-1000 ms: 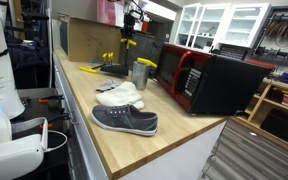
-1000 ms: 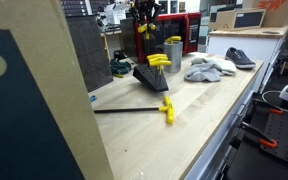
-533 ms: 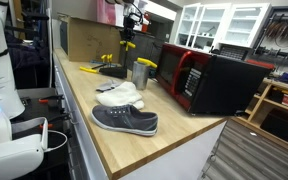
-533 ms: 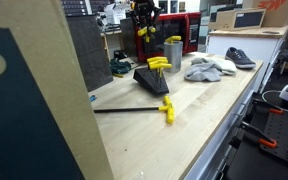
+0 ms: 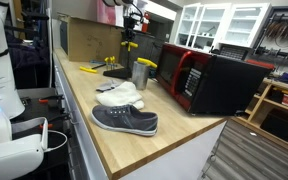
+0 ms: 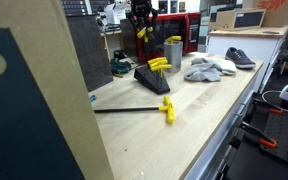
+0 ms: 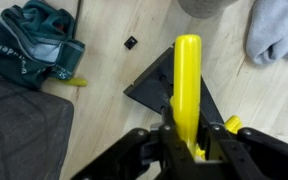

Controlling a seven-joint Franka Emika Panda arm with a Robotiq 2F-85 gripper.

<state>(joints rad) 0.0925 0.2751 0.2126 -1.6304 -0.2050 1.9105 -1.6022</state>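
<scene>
Inside the hand point(image 7: 189, 142): yellow-handled tool point(image 7: 188, 80) was clamped, held above the tabletop point(image 7: 104, 70).
Under the hand: black triangular stand point(image 7: 149, 92) lay.
Beside the hand: green bag point(image 7: 34, 50), grey cloth point(image 7: 279, 30).

Glossy plastic: yellow handle point(image 7: 187, 85); matt black: holder point(image 7: 147, 90); smooth pale wood (matt): tabletop point(image 7: 94, 125); fuzzy fabric: grey cloth point(image 7: 279, 30).

The yellow tool handle point(image 7: 187, 85), clamped between the jaws, hangs over a black stand point(image 7: 149, 92).
</scene>
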